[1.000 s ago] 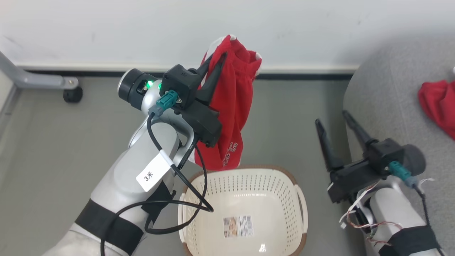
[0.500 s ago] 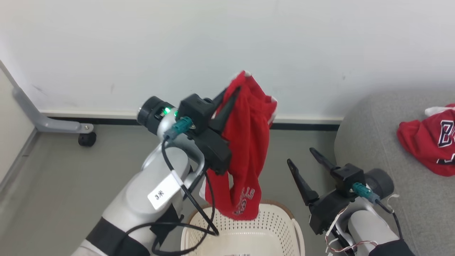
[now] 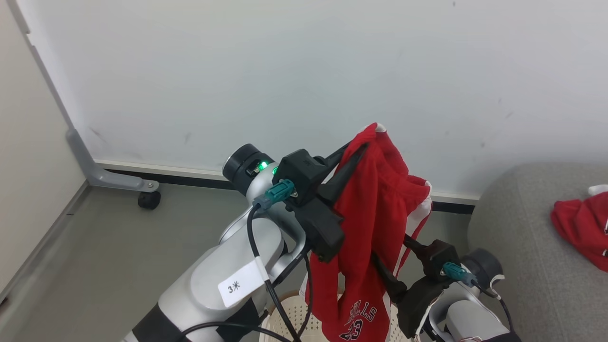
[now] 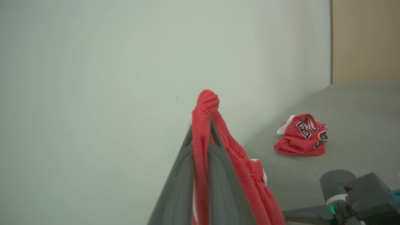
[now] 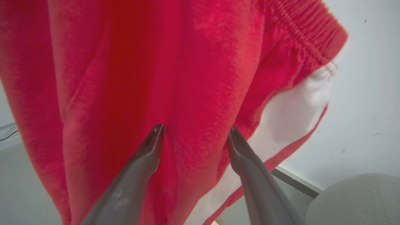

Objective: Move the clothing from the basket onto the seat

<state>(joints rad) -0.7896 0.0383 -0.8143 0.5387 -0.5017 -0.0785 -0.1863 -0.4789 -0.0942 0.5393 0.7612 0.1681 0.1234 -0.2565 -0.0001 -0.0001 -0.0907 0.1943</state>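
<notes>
Left arm: forearm comes up from the lower left, wrist bent, left pincer (image 3: 359,145) pointing up and to the right toward the wall (image 3: 285,71). Green light on at the wrist, white tag (image 3: 240,285) on the forearm cable. The pincer is closed tight on the elastic waistband of the red shorts (image 3: 375,213), and a bunch of cloth pokes out past the tips. The shorts hang straight down from the grip, with white side trim and a printed logo low on the leg. The hem runs off the bottom of the head view, so I can't tell whether it clears the basket.

Right arm: low at the near right, just right of the shorts. Right pincer (image 5: 193,134) is spread wide with the shorts' cloth between the fingertips. Its tips sit right at the hanging cloth; can't tell if they touch.

Basket (image 3: 293,317): only a sliver of rim and holed wall shows, near, directly under the shorts.

Sofa (image 3: 522,247): grey, at the right. The second garment, a red jersey (image 3: 582,228), lies crumpled on it, well apart from both arms.

Room: pale wall with a dark skirting strip and a grey floor (image 3: 118,237). A grey frame leg on a black caster (image 3: 148,199) stands far left by the wall.
</notes>
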